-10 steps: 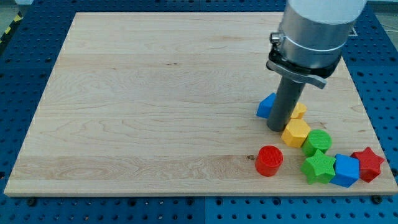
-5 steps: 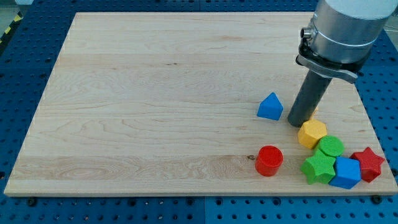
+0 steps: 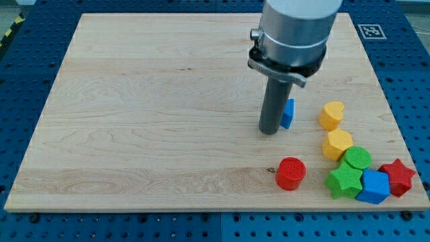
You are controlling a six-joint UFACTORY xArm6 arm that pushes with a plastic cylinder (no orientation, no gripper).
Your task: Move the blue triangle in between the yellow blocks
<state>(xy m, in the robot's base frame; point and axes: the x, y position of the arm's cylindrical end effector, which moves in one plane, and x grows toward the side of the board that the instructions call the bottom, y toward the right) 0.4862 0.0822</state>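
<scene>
My tip point(image 3: 269, 131) rests on the board just left of the blue triangle point(image 3: 288, 113), and the rod hides most of the triangle. One yellow block point(image 3: 331, 115), heart-like, lies to the right of the triangle. The other yellow block point(image 3: 336, 144), a hexagon, lies just below it. There is a narrow gap between the two yellow blocks. The triangle sits left of that gap, apart from both.
A red cylinder point(image 3: 291, 173) lies below my tip. A cluster at the lower right holds a green cylinder point(image 3: 358, 158), a green star point(image 3: 343, 181), a blue block point(image 3: 373, 186) and a red star point(image 3: 398, 177). The board's right edge point(image 3: 396, 128) is close.
My tip has crossed from between the yellow blocks, right of the triangle, to its left side. The upper yellow block is now uncovered. The triangle has turned, and the yellow hexagon and green cylinder have moved right.
</scene>
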